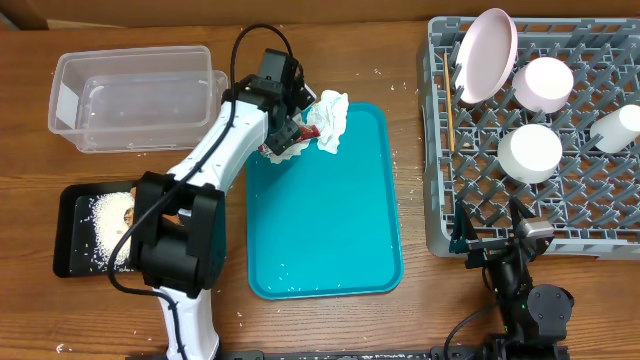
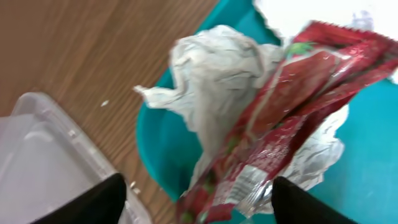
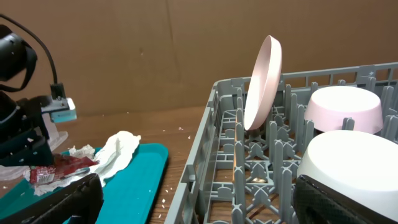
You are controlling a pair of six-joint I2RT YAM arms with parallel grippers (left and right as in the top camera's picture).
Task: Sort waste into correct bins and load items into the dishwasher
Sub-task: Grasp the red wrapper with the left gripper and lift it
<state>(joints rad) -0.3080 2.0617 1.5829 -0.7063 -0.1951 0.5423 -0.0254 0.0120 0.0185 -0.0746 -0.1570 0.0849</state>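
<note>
Now: left claw spread over wrapper and napkin at the tray corner

Overhead, the left gripper (image 1: 290,135) sits at the upper left corner of the teal tray (image 1: 330,230), its arm reaching up from the lower left of the frame. In the left wrist view its two dark fingers (image 2: 93,202) stand wide apart at the bottom edge. The red snack wrapper (image 2: 292,93) and a crumpled white napkin (image 2: 211,81) lie bunched between them. The pictures do not show whether either finger touches the bundle. The right wrist view shows the wrapper low at the tray's corner, beside more white paper.

The clear tub (image 1: 135,95) sits in the upper left of the overhead frame, just beside the tray corner. Below it, at the left edge, the black tray (image 1: 70,255) holds white rice grains (image 1: 100,215) and a brown lump (image 1: 127,210), partly hidden by the arm.

At the right of the frame the grey dish rack (image 1: 590,215) carries the plate (image 1: 487,55) standing on edge in its upper left part. It also carries two bowls (image 1: 542,82) (image 1: 530,150) upside down and the cup (image 1: 615,128). The chopstick (image 1: 447,110) lies along the rack's left side.

The right gripper (image 1: 488,222) hangs at the rack's lower edge, fingers spread wide with nothing gripped.
</note>
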